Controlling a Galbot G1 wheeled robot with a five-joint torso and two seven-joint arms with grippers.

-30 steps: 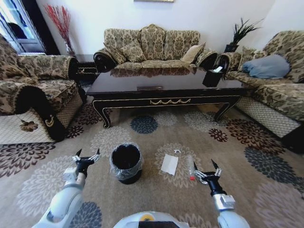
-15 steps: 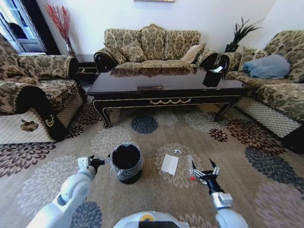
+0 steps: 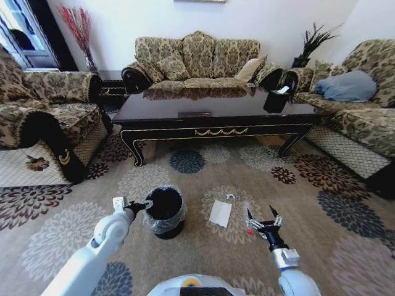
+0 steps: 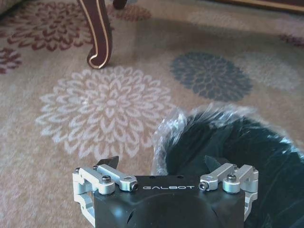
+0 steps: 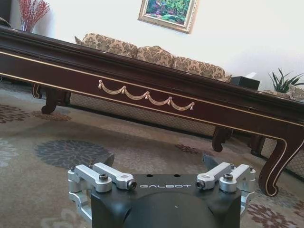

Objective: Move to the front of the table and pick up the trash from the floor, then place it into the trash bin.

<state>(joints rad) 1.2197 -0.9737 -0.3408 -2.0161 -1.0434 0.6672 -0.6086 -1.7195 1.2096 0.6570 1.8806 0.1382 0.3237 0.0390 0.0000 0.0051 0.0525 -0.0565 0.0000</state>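
While left gripper (image 3: 145, 205) reaches the trash bin (image 3: 164, 213), jaws spread.

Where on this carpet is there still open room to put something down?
Bare floor spreads on the robot's right, and more between the table and the trash bin. It is crowded between bin and right gripper: paper and bottle lie there. The left gripper reaches the bin's rim.

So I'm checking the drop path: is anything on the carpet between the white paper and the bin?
Nothing visible: bare floor lies between the white paper and the trash bin. The left gripper sits at the bin's left side.
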